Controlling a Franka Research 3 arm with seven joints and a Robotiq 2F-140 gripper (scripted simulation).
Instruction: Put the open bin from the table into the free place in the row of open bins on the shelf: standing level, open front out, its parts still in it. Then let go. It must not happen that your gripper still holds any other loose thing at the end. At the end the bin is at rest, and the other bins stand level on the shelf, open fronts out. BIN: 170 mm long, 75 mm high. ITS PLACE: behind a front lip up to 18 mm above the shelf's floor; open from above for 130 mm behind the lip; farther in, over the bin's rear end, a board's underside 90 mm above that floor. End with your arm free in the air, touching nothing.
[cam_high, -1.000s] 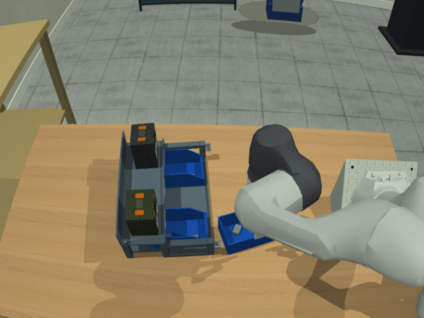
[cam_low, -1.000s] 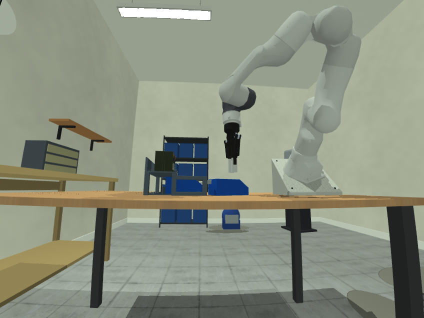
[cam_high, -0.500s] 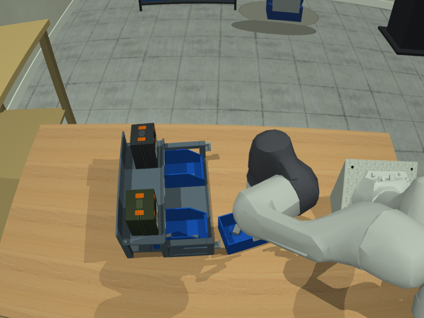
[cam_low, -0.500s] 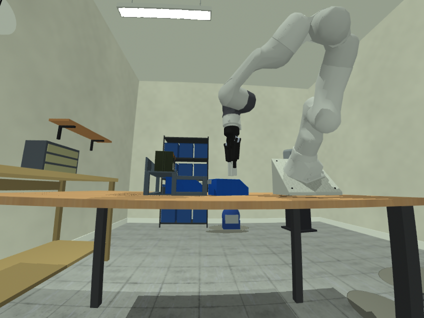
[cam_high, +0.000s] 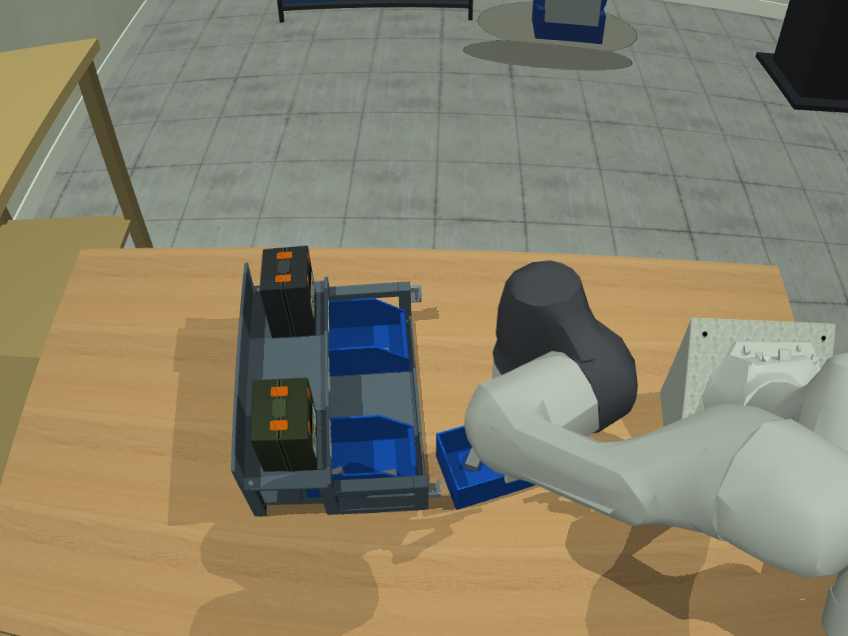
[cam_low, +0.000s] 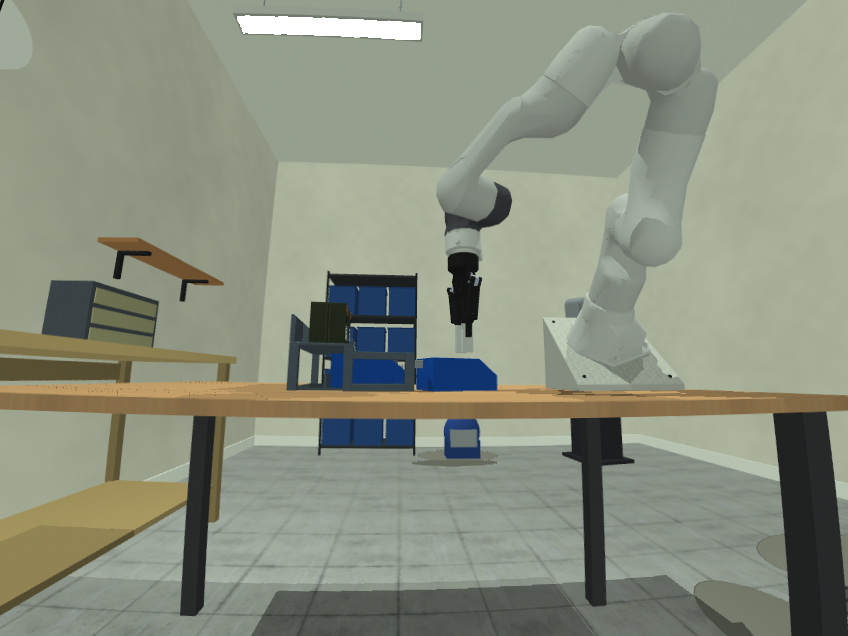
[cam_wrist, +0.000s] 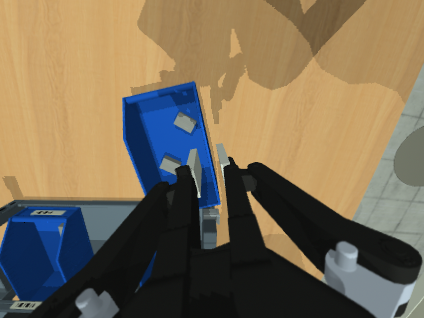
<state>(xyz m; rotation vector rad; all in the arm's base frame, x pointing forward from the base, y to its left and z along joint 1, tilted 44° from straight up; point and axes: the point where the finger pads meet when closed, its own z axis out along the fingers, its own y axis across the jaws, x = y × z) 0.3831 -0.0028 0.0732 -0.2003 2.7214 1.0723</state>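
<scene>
Wood table (cam_high: 136, 561): bin (cam_wrist: 150, 130) on it just beside shelf (cam_high: 239, 342), 2 parts inside. Gripper (cam_wrist: 210, 167) hovers above, jaws narrowly parted, holding nothing, straddling bin's long side wall; wall's long axis runs between pads, straight below.

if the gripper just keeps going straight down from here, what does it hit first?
Most likely the side wall of the blue bin on the table: the gripper points down with its fingers straddling that wall, one inside, one outside. The exterior view shows it above the rim.
</scene>
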